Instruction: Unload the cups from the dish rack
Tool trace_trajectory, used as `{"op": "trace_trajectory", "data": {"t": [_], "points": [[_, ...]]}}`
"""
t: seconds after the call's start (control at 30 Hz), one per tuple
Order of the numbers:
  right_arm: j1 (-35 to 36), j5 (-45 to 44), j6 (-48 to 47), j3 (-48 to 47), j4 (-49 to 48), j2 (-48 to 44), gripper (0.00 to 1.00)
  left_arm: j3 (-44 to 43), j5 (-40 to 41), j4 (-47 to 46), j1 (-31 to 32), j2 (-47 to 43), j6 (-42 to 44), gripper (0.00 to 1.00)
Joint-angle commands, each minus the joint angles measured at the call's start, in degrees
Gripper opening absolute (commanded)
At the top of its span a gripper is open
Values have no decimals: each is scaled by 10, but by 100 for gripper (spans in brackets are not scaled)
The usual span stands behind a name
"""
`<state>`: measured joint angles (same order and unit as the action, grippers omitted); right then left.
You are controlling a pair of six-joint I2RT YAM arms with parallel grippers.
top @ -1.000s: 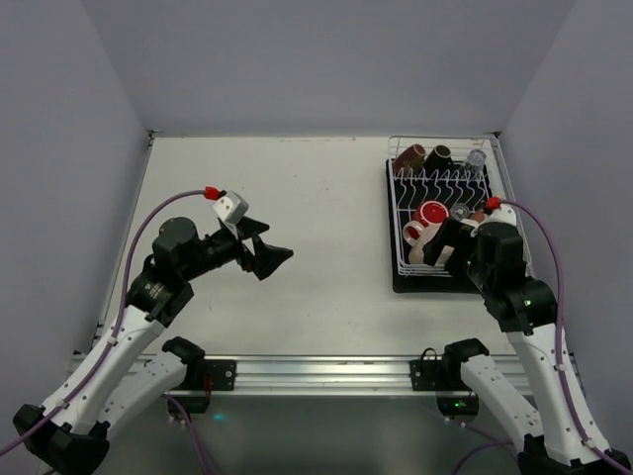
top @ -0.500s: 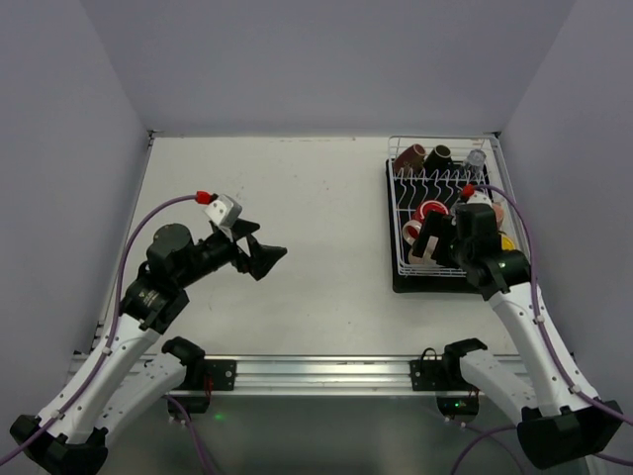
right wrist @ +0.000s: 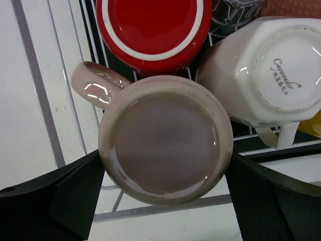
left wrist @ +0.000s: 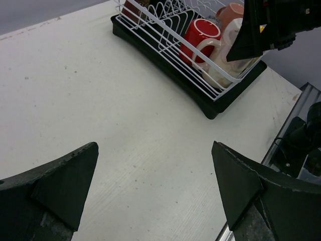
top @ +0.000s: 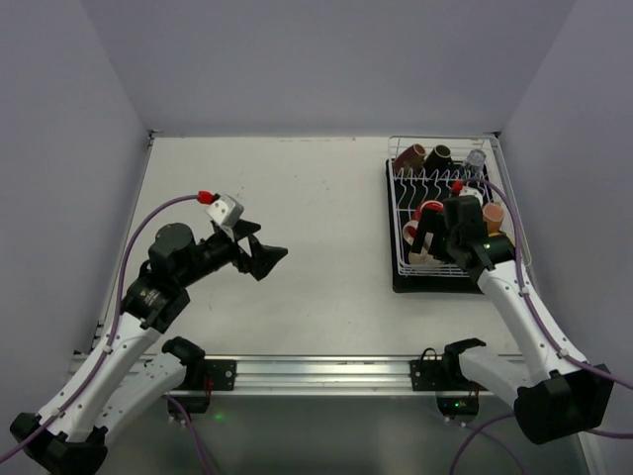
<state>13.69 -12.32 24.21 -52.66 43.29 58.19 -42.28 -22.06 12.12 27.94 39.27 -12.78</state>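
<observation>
While the left gripper (top: 269, 255) is idling with its jaws spread wide over the bare table (top: 316, 198), well apart from the rack, the right gripper (top: 427, 237) is working over the near left corner of the dish rack (top: 440, 140). Its jaws are standing released, gripping nothing, and they are flanking a pale mug (right wrist: 165, 145) that is sitting upside down, base upward, with its handle sticking out to one side. A red mug (right wrist: 150, 25) is lying just beyond it on the far side, and a white mug (right wrist: 271, 70) is resting just beside it on the right. Every cup in view is sitting in the rack, so this is looking like the approach to a first pick. The next move is calling for the fingers to be sinking past the base rim until they are bracketing the mug's wall, then closing, then lifting straight up so the mug is clearing the prongs and both neighbours before travelling left to open table.
</observation>
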Motion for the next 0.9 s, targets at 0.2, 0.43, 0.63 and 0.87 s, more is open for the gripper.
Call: {"op": "trace_trajectory", "data": {"t": [0.2, 0.43, 0.63, 0.87], "points": [[-11, -36, -21, -10, -65, 58, 99, 4, -2, 5, 4, 9, 9, 100], [-10, -45, -14, 5, -101, 75, 98, 3, -2, 4, 4, 16, 9, 100], [-10, -28, -10, 3, -109, 25, 44, 5, -12, -10, 4, 27, -11, 100], [-8, 9, 1, -6, -113, -72, 26, 6, -103, -52, 4, 62, -68, 100]]}}
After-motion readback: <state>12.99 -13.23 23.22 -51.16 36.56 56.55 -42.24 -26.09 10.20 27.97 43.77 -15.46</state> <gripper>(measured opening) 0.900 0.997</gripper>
